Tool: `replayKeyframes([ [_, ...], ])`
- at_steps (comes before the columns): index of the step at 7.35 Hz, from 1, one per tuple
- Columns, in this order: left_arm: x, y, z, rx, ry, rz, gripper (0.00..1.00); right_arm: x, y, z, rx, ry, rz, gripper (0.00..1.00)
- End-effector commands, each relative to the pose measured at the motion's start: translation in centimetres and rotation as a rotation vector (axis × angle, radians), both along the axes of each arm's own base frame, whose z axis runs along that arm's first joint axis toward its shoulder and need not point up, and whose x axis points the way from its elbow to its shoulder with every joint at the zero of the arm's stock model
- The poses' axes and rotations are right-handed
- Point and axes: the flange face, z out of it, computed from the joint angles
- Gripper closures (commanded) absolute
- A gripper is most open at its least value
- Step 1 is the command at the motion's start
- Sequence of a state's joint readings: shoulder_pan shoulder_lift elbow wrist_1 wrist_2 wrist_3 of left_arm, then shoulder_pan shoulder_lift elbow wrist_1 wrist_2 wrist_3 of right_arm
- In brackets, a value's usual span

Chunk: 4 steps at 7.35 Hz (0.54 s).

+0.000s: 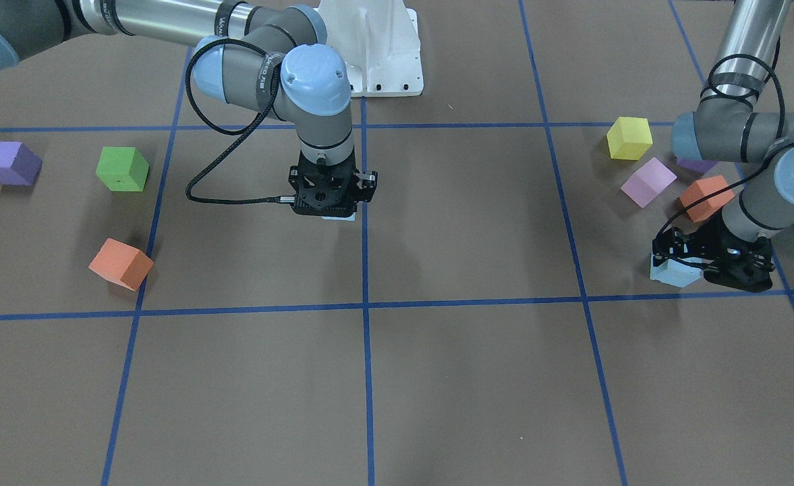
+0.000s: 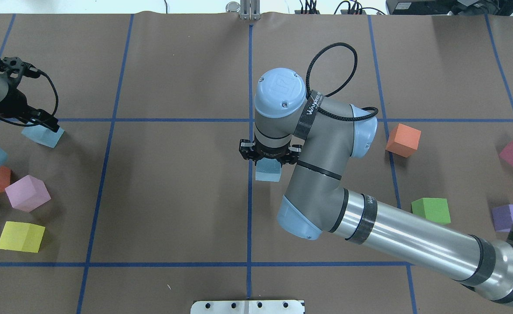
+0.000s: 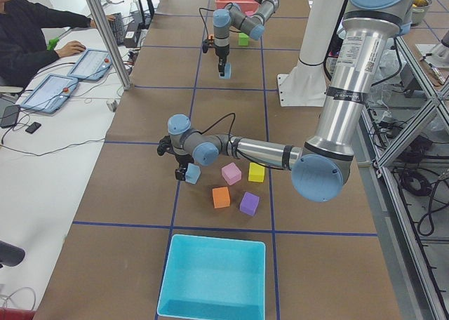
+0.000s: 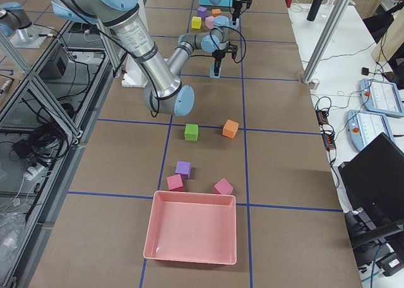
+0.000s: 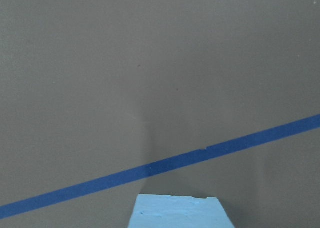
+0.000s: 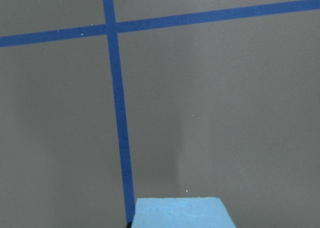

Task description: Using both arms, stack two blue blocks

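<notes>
Overhead exterior gives me the clearest read. My right hand (image 2: 268, 162) is closed on the first blue block (image 2: 268, 173) at mid-frame, just right of the vertical tape line and low over the table (image 2: 173, 196). At the left edge of the frame, my left hand (image 2: 42, 124) is over the second blue block (image 2: 43, 136), with its fingers open (the block looks tilted in the exterior left view).

I take the step in hand to be setting the centre block down as the base. I'd lower it flat, let go only once it sits square, then lift straight up so the foam doesn't drag. The other block wants gripping before it travels over.

Low in the exterior left view is the turquoise bin (image 3: 214, 238), and low in exterior right the pink bin (image 4: 189, 260). I can see nothing in either.
</notes>
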<state>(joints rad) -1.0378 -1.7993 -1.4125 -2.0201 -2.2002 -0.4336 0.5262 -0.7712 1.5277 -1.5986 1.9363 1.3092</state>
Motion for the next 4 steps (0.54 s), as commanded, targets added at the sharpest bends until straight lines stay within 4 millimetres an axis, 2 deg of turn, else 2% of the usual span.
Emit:
replayKeyframes([
  [1,0.03,0.08,0.05,0.001,0.001,0.002,0.02,-3.54,-1.08,-0.82,-0.009,-0.029,0.025,0.38],
  [4,0.02,0.07,0.06,0.001,0.0,0.001,0.02,-3.95,-1.37,-0.06,0.005,-0.009,0.028,0.39],
])
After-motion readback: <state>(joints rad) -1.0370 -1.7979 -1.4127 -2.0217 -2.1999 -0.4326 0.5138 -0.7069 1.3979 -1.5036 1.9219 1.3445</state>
